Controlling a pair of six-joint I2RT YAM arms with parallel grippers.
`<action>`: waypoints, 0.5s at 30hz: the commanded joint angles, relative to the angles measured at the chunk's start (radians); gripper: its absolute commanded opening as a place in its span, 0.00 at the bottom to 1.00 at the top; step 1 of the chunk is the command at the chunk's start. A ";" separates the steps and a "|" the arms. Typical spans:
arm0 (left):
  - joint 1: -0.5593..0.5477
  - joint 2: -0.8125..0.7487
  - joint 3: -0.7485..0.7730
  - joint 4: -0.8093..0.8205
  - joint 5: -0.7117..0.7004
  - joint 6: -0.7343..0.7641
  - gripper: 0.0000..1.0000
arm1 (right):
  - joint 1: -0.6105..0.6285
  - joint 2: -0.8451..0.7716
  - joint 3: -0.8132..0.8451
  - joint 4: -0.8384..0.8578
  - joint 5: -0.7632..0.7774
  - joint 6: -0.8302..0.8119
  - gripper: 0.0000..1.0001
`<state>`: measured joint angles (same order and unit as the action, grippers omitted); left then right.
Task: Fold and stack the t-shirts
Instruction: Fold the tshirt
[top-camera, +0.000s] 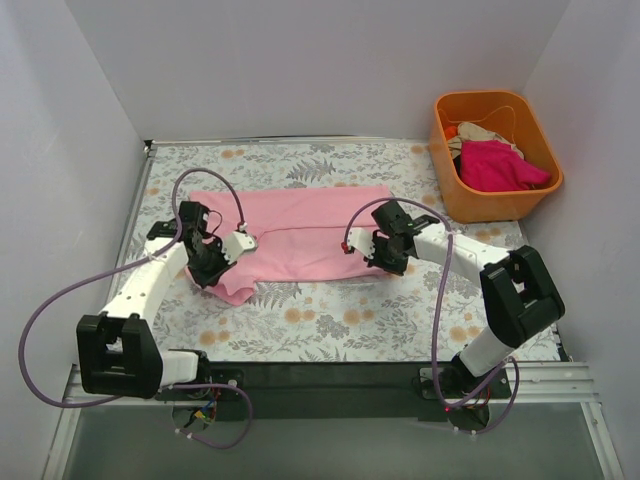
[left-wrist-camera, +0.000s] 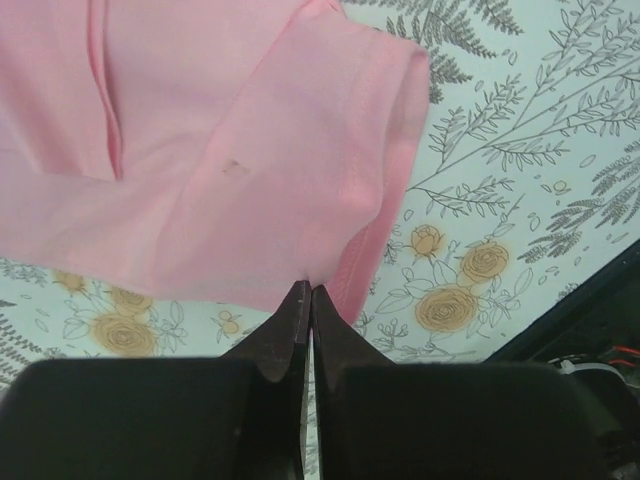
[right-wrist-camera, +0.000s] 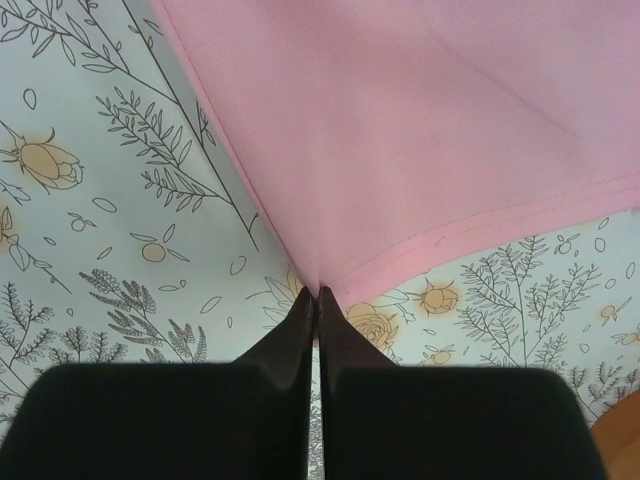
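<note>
A light pink t-shirt (top-camera: 300, 235) lies spread across the middle of the floral table. My left gripper (top-camera: 212, 268) is shut on its near left sleeve corner, and the wrist view shows the pink cloth (left-wrist-camera: 230, 170) pinched between the shut jaws. My right gripper (top-camera: 385, 258) is shut on the shirt's near right corner, with the hemmed edge (right-wrist-camera: 430, 150) pinched at the fingertips. A magenta t-shirt (top-camera: 500, 165) and a cream one (top-camera: 480, 132) lie crumpled in the orange tub (top-camera: 448, 180) at the back right.
The orange tub stands at the table's far right corner. White walls close in the left, back and right sides. The table's black front edge (top-camera: 320, 375) runs between the arm bases.
</note>
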<state>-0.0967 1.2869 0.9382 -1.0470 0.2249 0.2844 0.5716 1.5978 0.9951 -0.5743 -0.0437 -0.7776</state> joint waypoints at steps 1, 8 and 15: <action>-0.001 -0.014 -0.010 -0.068 0.022 0.010 0.00 | -0.004 -0.007 0.045 -0.018 -0.004 0.003 0.01; -0.001 -0.092 -0.243 -0.004 -0.094 0.133 0.40 | -0.004 0.042 0.082 -0.025 -0.012 0.009 0.01; 0.000 -0.120 -0.320 0.070 -0.121 0.222 0.44 | -0.004 0.071 0.092 -0.027 -0.013 0.012 0.01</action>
<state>-0.0967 1.1881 0.6388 -1.0412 0.1329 0.4328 0.5705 1.6463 1.0462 -0.5850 -0.0479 -0.7696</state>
